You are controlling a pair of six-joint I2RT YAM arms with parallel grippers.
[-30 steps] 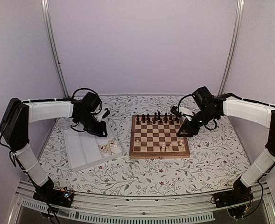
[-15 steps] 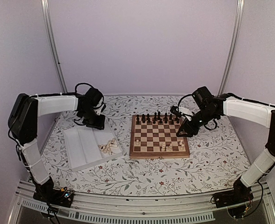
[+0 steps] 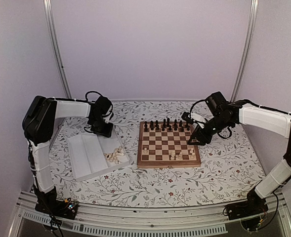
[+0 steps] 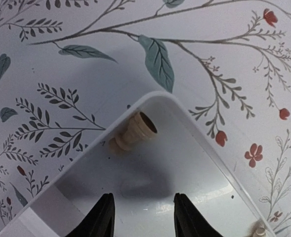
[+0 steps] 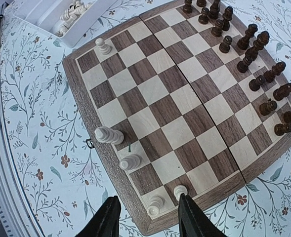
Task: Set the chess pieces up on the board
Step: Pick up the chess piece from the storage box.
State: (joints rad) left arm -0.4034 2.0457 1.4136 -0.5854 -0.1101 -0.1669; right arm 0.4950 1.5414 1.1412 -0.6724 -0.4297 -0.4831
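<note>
Since the earlier frame the left gripper (image 4: 141,217) has swung from mid-tray to the far corner of the white tray (image 3: 81,159); the right gripper (image 5: 146,217) is unchanged. One pale piece (image 4: 133,132) lies toppled in that corner, straight ahead of the left fingers, its long axis slanting across their line; jaws apart, empty. Left arm is nearer. A heap of chess pieces (image 3: 114,156) fills the tray's near corner, count uncertain. On the board (image 3: 168,160): five pale men. Right jaws apart, empty.
</note>
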